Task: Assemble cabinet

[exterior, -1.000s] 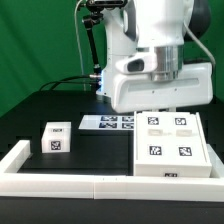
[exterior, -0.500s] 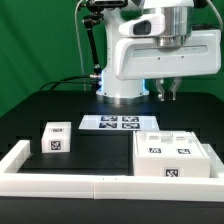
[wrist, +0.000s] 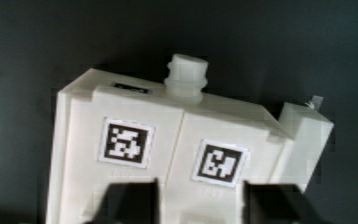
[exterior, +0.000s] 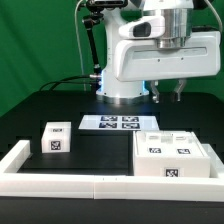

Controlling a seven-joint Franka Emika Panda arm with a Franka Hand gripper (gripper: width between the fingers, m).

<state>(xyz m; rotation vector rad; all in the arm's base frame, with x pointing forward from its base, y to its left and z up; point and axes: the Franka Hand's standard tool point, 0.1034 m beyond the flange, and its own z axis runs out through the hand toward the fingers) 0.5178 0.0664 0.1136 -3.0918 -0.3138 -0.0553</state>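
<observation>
The white cabinet body lies on the black table at the exterior view's right, with tagged flat panels on its top face. A small white tagged block stands apart at the exterior view's left. My gripper hangs above the cabinet body, clear of it, jaws apart and empty. In the wrist view the cabinet body fills the middle, with two tags and a white peg at its far edge. My dark fingertips show at the frame's edge, spread over the body, with nothing between them.
The marker board lies flat behind the parts, near the arm's base. A long low white border rail runs along the table's front and up the exterior view's left side. A green curtain hangs behind.
The gripper has risen from low over the cabinet body to well above it. The cabinet body stays on the table. Little differs from half a second ago.
</observation>
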